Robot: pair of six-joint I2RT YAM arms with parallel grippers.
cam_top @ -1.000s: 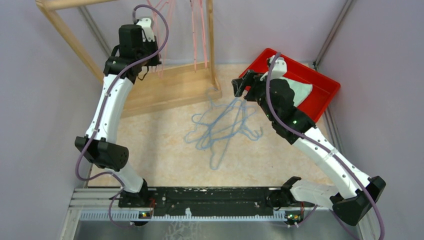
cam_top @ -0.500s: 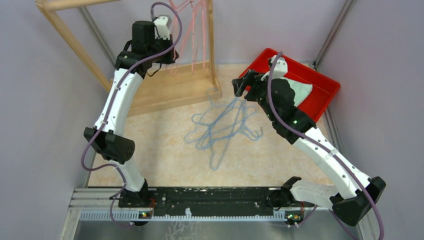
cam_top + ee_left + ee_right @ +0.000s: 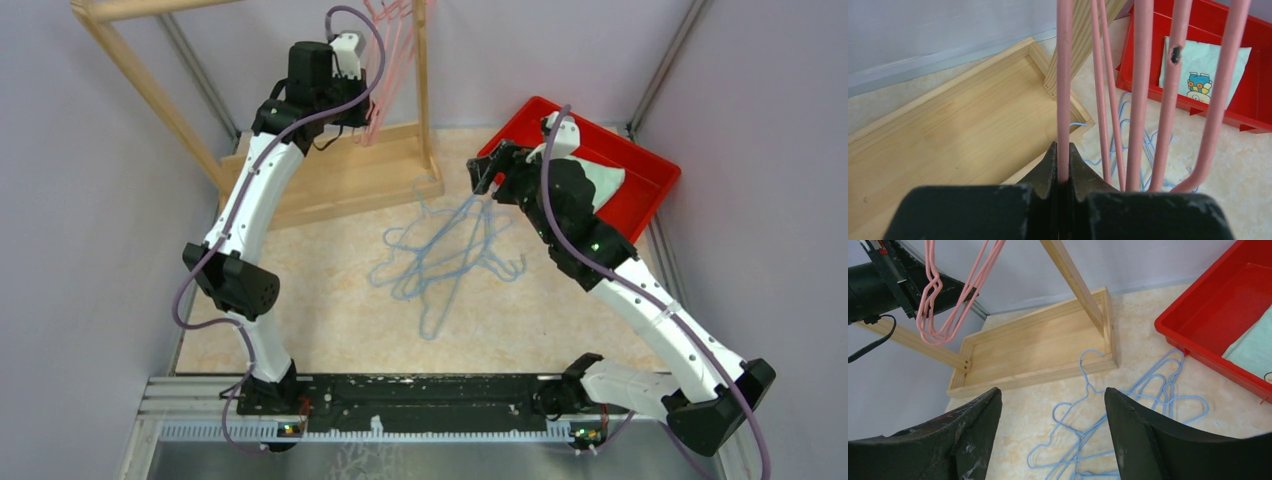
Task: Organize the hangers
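We see our left gripper (image 3: 1063, 156) pinched tight on one wire of the pink hangers (image 3: 1140, 85), up over the wooden rack (image 3: 335, 175); our right gripper (image 3: 1052, 405) hangs wide and empty above the blue hangers (image 3: 445, 255) tangled on the table (image 3: 320, 300)

Pink hangers (image 3: 1064, 100), one showing a dark chip, are running up from the black fingers (image 3: 1045, 170) of the left end effector (image 3: 1063, 150). Light blue hangers (image 3: 445, 250) are lying below the right end effector (image 3: 1052, 400) on the cream mottled bench (image 3: 1148, 370). To its right, a red tray (image 3: 1208, 315) is holding a pale cloth (image 3: 1198, 70) with a blue-and-orange cartoon print.
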